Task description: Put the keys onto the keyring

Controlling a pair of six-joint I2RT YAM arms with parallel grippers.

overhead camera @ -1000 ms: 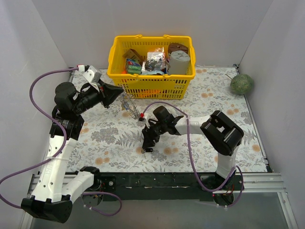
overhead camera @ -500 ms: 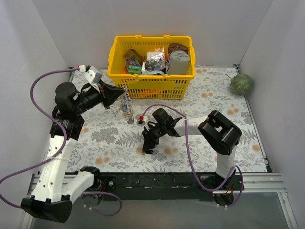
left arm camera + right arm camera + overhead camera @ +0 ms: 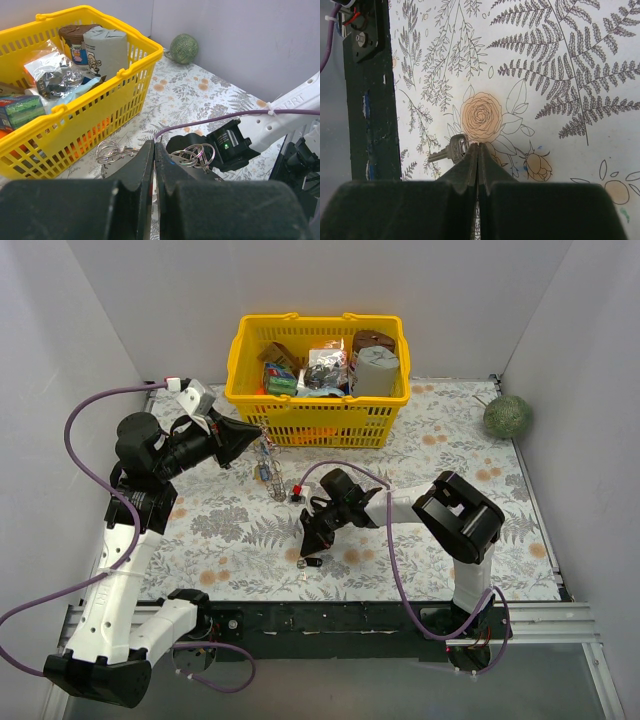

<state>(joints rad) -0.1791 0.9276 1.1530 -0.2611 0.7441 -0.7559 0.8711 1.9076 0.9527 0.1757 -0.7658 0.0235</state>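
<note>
My left gripper (image 3: 250, 437) is held above the table at the left, its jaws shut on the keyring (image 3: 266, 468), a bunch of silver rings dangling below it. In the left wrist view the rings (image 3: 198, 154) spread to both sides of the shut left gripper (image 3: 154, 145). One small silver key (image 3: 449, 150) lies flat on the flowered cloth near the front edge. My right gripper (image 3: 479, 146) is shut, tip down, with the key's head tucked against its left fingertip. I cannot tell if it pinches the key. From above, the key (image 3: 313, 562) lies just under the right gripper (image 3: 309, 543).
A yellow basket (image 3: 318, 426) full of groceries stands at the back, close behind the keyring; it takes up the upper left of the left wrist view. A green ball (image 3: 507, 416) rests in the far right corner. The black front rail (image 3: 372, 100) runs just beside the key.
The right gripper has closed from open and come down and slightly left onto the key's head. The left arm has held its place, the keyring swinging a little.
</note>
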